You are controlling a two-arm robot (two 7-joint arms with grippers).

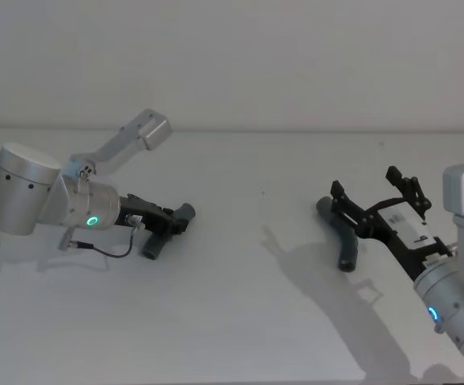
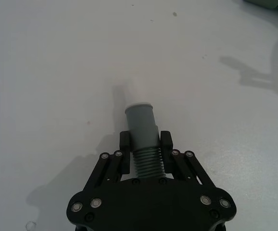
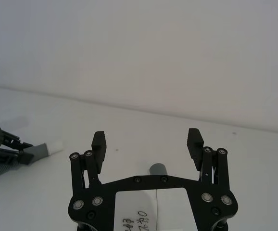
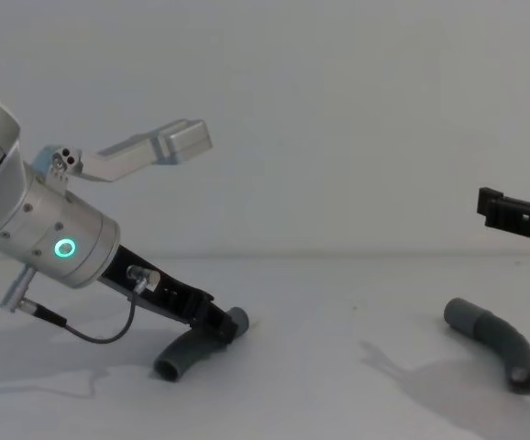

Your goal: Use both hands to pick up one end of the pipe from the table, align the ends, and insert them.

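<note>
Nearest the robot on its right side, the right gripper (image 3: 146, 140) hangs in the air above the white table (image 1: 240, 321), its two black fingers spread wide with nothing between them. Just beyond and below it lies the right hose piece (image 1: 348, 245), a curved dark grey ribbed length resting flat on the table. From the chest view its smooth cuff (image 4: 464, 316) points toward the robot's left, and its open ribbed end lies nearer the robot. The gripper is well above it and not touching it. Farther out on the left side, the left gripper (image 2: 145, 143) reaches forward and down from a thick silver wrist with a green ring (image 1: 93, 220). Its fingers are closed on the left hose piece (image 4: 184, 353), clamping the ribbed part just behind the smooth grey cuff (image 2: 140, 124). That cuff sticks out past the fingertips, tilted up and toward the robot's right, while the ribbed tail curves down to the table; whether it touches cannot be told. The two hose pieces are well apart. Behind the table's far edge stands a plain pale wall (image 1: 296, 56).
</note>
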